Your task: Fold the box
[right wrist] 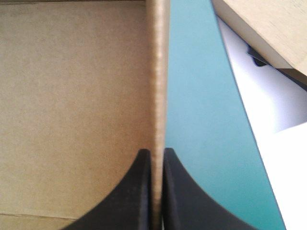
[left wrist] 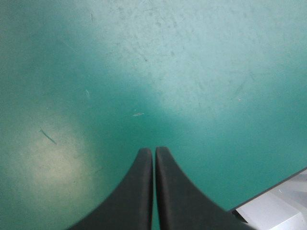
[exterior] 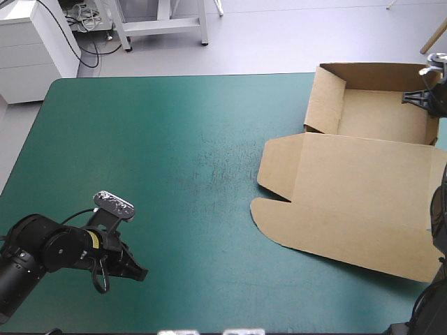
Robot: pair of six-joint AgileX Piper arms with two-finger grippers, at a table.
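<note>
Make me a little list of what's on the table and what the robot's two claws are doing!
table: teal-green cover
box: brown, at the far right of the table, walls up like an open tray
lid: lying flat, on the near side of the tray
left claw: shut, holding nothing, over the cover by the table's near left corner
right claw: shut on the box, pinching the top edge of the wall nearest the table's right edge
</note>
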